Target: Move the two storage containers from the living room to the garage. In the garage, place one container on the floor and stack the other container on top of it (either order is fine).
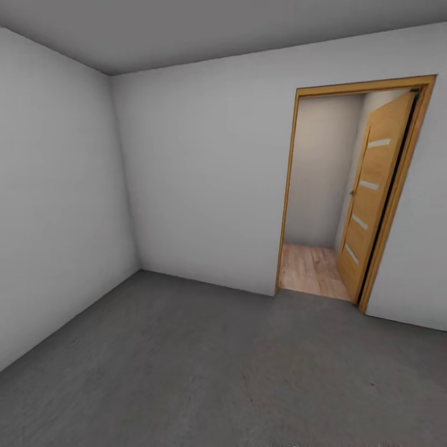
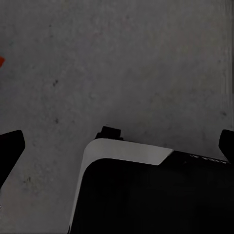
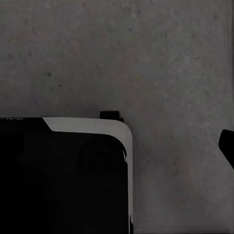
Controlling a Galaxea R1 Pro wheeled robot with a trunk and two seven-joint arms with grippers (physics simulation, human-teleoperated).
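The garage (image 1: 186,155) has plain grey walls around the dark concrete floor (image 1: 186,372); an open wooden door (image 1: 372,192) leads onto light plank flooring (image 1: 310,270). Over that concrete, the left gripper (image 2: 117,146) stands wide apart and empty; a red-orange sliver (image 2: 1,61), possibly a storage container, sits beyond one finger. The right gripper's spread I cannot tell.

Red-orange sliver (image 2: 1,61) cut by edge

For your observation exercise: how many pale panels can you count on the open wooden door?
4. They sit one above another down the door: the first near its top, two around mid-height, the last near its bottom. The door stands open at the doorway's right side.
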